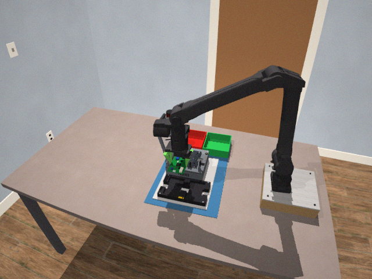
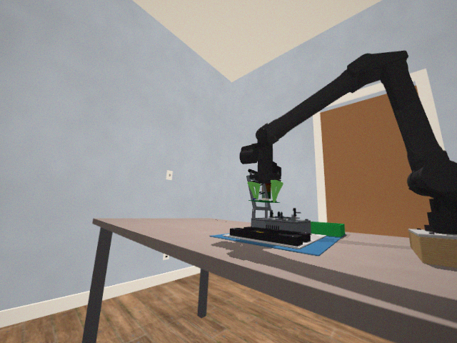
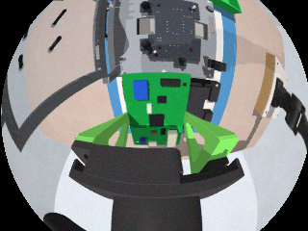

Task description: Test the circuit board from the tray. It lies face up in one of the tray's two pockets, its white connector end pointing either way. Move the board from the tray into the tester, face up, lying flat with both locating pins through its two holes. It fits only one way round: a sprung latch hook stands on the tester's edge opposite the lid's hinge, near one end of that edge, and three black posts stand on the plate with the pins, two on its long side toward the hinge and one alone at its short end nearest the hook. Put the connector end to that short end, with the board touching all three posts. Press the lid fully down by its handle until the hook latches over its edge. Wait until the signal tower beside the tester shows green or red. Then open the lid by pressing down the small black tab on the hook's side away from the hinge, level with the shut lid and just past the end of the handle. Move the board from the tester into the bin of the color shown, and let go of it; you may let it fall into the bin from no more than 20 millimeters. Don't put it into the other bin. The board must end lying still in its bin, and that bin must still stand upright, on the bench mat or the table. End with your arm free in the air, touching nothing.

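Observation:
My gripper (image 1: pixel 177 160) with green fingers is shut on the green circuit board (image 1: pixel 176 166) and holds it flat in the air, above the near left part of the tester. In the wrist view the board (image 3: pixel 156 108) lies between my fingers, its white connector end toward my palm. The grey tester (image 1: pixel 197 165) stands beyond the board with its lid (image 2: pixel 260 209) raised; its plate with pins and black posts (image 3: pixel 169 26) is uncovered. The black tray (image 1: pixel 183 192) lies on the near side of the tester. From the side, the board (image 2: pixel 263 201) hangs well above the tester (image 2: pixel 280 223).
A red bin (image 1: pixel 196 139) and a green bin (image 1: pixel 217 145) stand side by side behind the tester. All rest on a blue mat (image 1: pixel 186 187). The arm's base block (image 1: pixel 289 192) is at the right. The signal tower is hidden behind my arm.

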You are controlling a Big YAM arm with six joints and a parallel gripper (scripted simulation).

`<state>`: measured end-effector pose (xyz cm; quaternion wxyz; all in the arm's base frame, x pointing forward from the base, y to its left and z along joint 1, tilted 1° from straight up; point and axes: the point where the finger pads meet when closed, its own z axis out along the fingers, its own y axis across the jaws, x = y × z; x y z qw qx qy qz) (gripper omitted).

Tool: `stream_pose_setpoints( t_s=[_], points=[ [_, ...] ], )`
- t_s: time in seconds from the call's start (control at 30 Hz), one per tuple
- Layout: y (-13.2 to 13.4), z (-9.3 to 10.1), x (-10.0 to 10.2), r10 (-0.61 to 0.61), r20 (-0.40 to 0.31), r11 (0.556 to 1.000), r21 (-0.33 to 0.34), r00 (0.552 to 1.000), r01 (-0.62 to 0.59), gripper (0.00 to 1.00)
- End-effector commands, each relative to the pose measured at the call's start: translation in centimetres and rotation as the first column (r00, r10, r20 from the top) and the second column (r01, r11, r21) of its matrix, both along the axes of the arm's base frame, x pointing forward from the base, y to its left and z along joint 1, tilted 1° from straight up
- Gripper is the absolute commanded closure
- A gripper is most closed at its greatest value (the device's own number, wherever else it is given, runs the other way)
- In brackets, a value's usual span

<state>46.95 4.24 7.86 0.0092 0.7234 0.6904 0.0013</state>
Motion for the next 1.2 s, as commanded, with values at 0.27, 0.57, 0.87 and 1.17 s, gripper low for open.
stream_pose_setpoints(
  t_s=[0.27,0.57,0.87,1.17],
  points=[
    [-4.4,1.6,-0.5,0.005,0.045,1.000,-0.004,0.999,-0.005,0.28],
    [-6.8,1.8,-1.4,0.005,0.040,1.000,-0.005,0.999,-0.005,0.28],
    [-9.2,1.9,-2.2,0.005,0.036,1.000,-0.007,0.999,-0.005,0.28],
    [-11.1,1.9,-3.0,0.005,0.026,1.000,-0.006,1.000,-0.005,0.28]
  ],
)
